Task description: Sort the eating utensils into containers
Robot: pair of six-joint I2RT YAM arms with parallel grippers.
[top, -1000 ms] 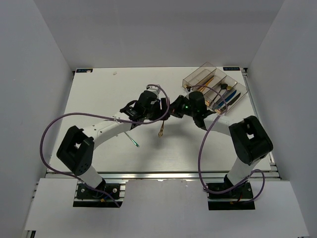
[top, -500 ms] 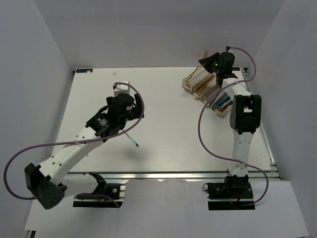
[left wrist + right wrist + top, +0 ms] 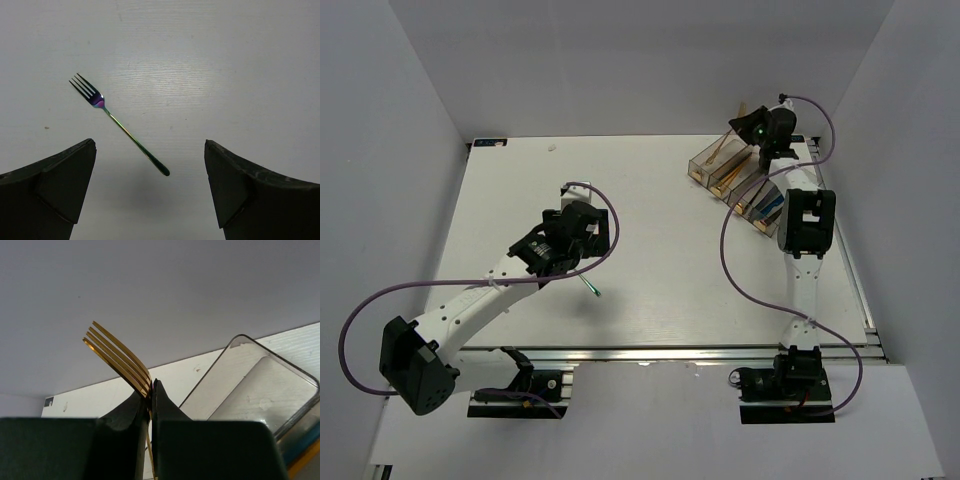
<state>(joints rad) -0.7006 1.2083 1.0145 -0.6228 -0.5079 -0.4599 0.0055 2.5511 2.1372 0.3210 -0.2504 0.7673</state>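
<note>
A silver-teal fork (image 3: 120, 125) lies flat on the white table, tines toward the far left in the left wrist view; from above it shows as the fork (image 3: 589, 287). My left gripper (image 3: 150, 145) hovers over its handle end, open wide and holding nothing; from above it is the left gripper (image 3: 588, 238). My right gripper (image 3: 151, 385) is shut on a gold fork (image 3: 120, 360), tines up and handle hanging below. It is raised over the far end of the containers (image 3: 702, 160). An empty clear bin (image 3: 240, 338) lies just right of the fingers.
The joined bins sit at the table's back right corner, angled, and hold gold utensils (image 3: 730, 176) and a blue knife (image 3: 773, 206). The grey back wall stands close behind the right gripper (image 3: 748, 124). Purple cables loop off both arms.
Both grippers met at mid-table around the gold fork. My left one opened and drew back left over the teal fork. My right one carried the gold fork up over the bins.
</note>
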